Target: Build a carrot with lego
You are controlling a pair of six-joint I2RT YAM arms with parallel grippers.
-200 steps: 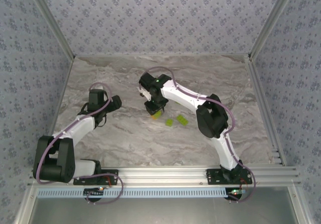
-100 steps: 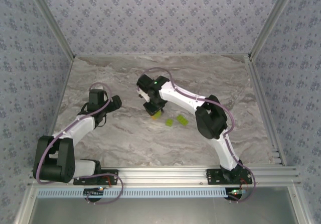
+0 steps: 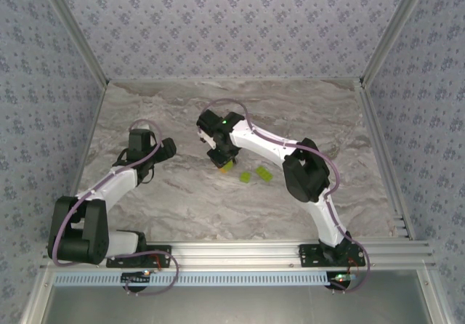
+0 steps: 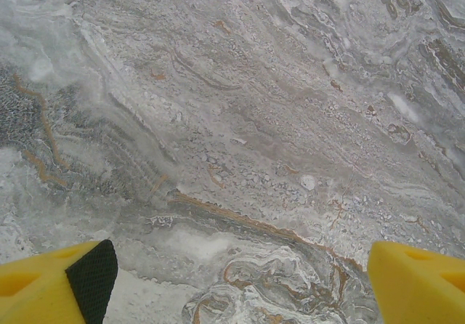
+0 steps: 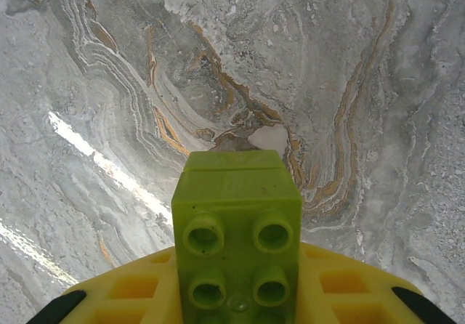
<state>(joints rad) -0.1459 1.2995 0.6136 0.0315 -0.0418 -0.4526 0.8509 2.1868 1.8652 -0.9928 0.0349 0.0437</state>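
Squarely, lime-green studded lego brick (image 5: 236,215) in right hand (image 5: 236,304).

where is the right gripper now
In the top view the right gripper is near the table's middle, just left of two loose green bricks, shut on another green brick.

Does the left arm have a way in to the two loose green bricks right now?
Probably not cleanly. The left claw is open over bare table, but the right claw, shut on a lime-green brick, hangs between it and the two loose bricks, close beside them.
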